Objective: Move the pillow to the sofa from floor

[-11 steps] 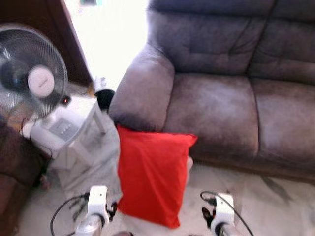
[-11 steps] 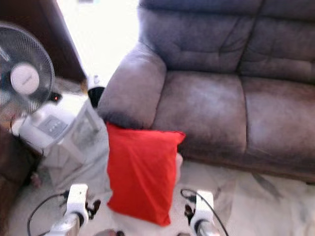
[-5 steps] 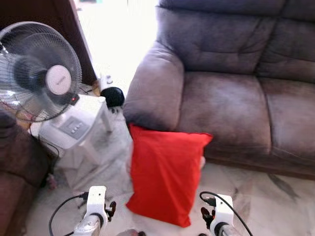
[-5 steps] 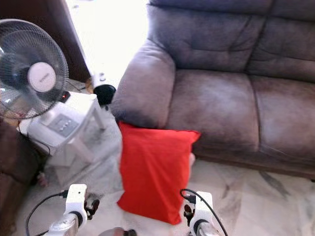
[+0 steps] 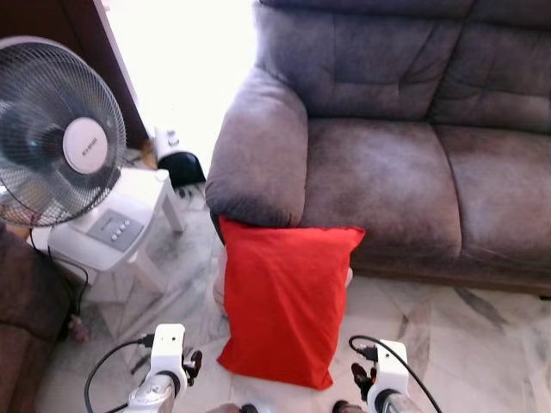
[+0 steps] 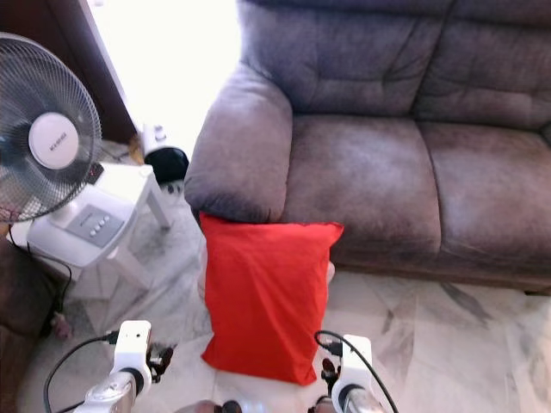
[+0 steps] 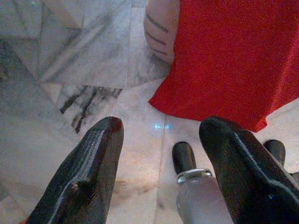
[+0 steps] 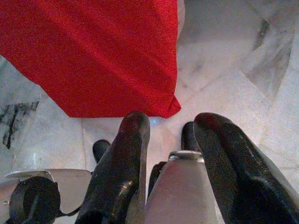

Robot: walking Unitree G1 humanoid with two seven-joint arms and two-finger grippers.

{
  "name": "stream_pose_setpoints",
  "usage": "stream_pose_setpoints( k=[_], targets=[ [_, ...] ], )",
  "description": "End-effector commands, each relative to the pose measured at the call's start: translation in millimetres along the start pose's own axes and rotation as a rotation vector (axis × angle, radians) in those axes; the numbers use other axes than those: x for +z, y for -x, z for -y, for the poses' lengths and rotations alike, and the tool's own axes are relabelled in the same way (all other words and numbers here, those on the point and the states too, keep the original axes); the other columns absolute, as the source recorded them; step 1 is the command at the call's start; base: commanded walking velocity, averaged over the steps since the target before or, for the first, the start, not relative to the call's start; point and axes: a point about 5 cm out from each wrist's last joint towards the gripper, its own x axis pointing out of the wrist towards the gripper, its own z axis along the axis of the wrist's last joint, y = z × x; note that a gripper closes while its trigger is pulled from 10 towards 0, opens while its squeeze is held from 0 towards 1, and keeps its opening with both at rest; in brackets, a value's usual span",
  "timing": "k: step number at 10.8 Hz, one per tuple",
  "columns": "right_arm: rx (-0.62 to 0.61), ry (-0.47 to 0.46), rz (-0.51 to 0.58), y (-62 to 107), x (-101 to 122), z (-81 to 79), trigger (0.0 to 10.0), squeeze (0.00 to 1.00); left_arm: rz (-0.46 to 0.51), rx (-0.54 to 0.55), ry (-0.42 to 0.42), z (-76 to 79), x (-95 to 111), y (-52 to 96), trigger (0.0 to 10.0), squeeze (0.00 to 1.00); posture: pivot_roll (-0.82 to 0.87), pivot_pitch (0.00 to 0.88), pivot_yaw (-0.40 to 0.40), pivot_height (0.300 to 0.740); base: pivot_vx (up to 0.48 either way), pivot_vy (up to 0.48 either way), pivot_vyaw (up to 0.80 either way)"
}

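A red pillow point(image 5: 286, 301) stands on the marble floor, leaning against the front of the grey sofa point(image 5: 387, 163) below its left armrest. Both arms hang low near the bottom of the head views, close in front of the pillow. In the left wrist view my left gripper point(image 7: 161, 133) is open above the floor, with the red pillow point(image 7: 229, 60) just beyond its fingertips. In the right wrist view my right gripper point(image 8: 174, 128) is open too, and the red pillow point(image 8: 93, 51) lies just ahead of it. Neither gripper touches the pillow.
A white fan point(image 5: 60, 129) on a white stand point(image 5: 116, 232) is to the left of the pillow. A dark brown seat point(image 5: 21, 318) is at the far left. A small black and white object point(image 5: 176, 163) sits by the sofa's armrest. Bare marble floor point(image 5: 465, 344) lies right of the pillow.
The camera view has shifted and sharpened; the pillow, sofa and fan keep their places relative to each other. Both arms stay low at the bottom edge.
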Motion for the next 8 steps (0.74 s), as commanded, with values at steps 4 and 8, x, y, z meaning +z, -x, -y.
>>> stream_pose_setpoints(
  k=[4, 8],
  targets=[
    [-0.01, -0.009, -0.015, 1.2, -5.4, 1.4, 10.0, 0.0, -0.056, 0.017, 0.011, -2.7, -15.1, 4.1, 10.0, 0.0, 0.08, 0.181, 0.035, 0.714, 0.0, 0.24, 0.0],
    [-0.009, -0.011, -0.014, 1.2, -5.4, 0.9, 10.0, 0.0, -0.051, 0.015, -0.008, -3.3, -14.7, 4.3, 10.0, 0.0, 0.08, 0.182, 0.037, 0.714, 0.0, 0.202, 0.0]
  ],
)
